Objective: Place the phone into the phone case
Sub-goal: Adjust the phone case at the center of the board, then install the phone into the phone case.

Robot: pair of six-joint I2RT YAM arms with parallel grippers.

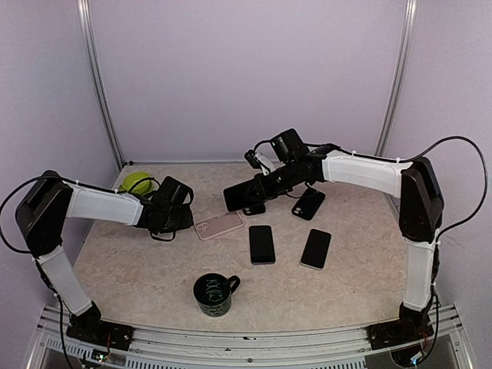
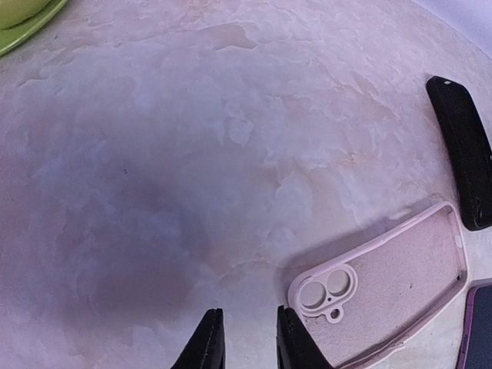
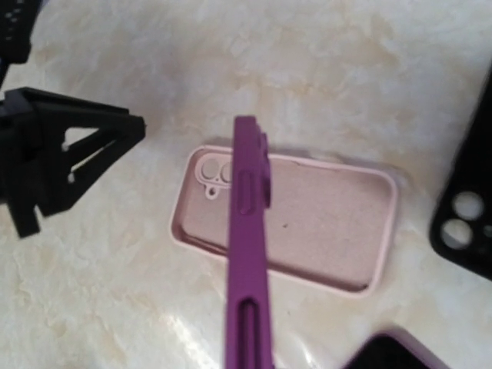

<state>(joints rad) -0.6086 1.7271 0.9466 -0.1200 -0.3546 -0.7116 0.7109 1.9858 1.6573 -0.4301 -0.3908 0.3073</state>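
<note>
The pink phone case [image 1: 219,225] lies open side up on the table, with its camera holes toward the left arm. My right gripper [image 1: 257,192] is shut on the phone [image 1: 243,197] and holds it above the case. In the right wrist view the phone [image 3: 250,254] shows edge-on, purple, crossing over the case [image 3: 323,223]; its fingers are hidden. My left gripper [image 2: 247,327] sits low beside the case's camera end [image 2: 327,288], slightly open with nothing between its fingers. Its right fingertip [image 2: 296,342] is just short of the case's corner.
Two dark phones [image 1: 261,244] [image 1: 316,248] lie face up in front of the case, and a black case [image 1: 309,203] lies behind them. A dark mug [image 1: 215,294] stands near the front edge. A green dish [image 1: 137,183] sits at the back left.
</note>
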